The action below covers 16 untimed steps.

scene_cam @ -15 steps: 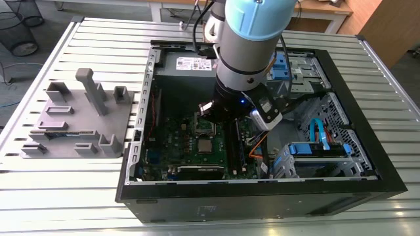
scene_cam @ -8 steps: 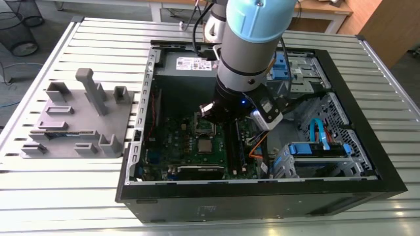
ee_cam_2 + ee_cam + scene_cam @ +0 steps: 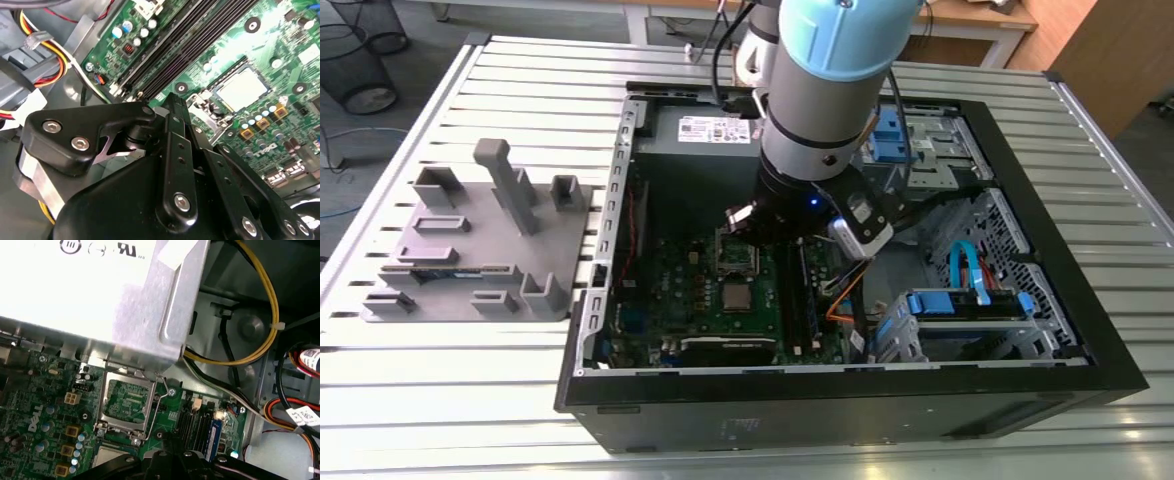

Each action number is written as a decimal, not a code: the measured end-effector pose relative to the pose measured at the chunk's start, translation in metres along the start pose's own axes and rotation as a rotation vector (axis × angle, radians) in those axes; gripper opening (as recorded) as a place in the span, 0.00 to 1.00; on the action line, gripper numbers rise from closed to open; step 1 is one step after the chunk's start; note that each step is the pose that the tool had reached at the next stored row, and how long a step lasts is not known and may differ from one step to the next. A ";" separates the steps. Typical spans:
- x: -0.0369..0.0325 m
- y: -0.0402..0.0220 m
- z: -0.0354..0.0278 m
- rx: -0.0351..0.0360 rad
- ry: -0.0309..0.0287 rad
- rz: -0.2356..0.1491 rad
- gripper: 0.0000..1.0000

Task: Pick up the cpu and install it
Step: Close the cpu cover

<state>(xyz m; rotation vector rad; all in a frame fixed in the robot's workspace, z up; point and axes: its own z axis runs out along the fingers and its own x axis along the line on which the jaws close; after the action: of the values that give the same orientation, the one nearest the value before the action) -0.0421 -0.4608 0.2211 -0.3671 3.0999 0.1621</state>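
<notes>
The cpu [image 3: 736, 297], a small square chip with a silver top, lies flat in its socket on the green motherboard [image 3: 680, 300] inside the open computer case. The second wrist view shows the cpu [image 3: 241, 90] past the gripper's black linkage. In the first wrist view one edge of the cpu [image 3: 111, 456] shows beside the socket frame [image 3: 125, 400], which stands flipped open with a hollow middle. My gripper [image 3: 781, 228] hangs above the board, just beyond the socket toward the power supply, apart from the chip. The gripper [image 3: 171, 102] [image 3: 175, 460] shows in both wrist views.
A silver power supply [image 3: 700, 135] fills the case's far end, close to the arm. Drive cages with blue parts [image 3: 961, 305] and orange and yellow cables [image 3: 260, 315] crowd the exterior view's right. A grey fixture plate [image 3: 467, 250] lies outside the case on the slatted table [image 3: 454, 390].
</notes>
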 end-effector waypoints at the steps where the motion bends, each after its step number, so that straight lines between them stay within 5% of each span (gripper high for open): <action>1: -0.0004 0.0016 0.0003 0.0000 0.0000 0.000 0.11; 16: -0.0100 0.0198 0.0103 0.0003 -0.0019 -0.001 0.11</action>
<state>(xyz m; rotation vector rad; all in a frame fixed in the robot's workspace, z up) -0.0370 -0.4383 0.2132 -0.3685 3.0977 0.1618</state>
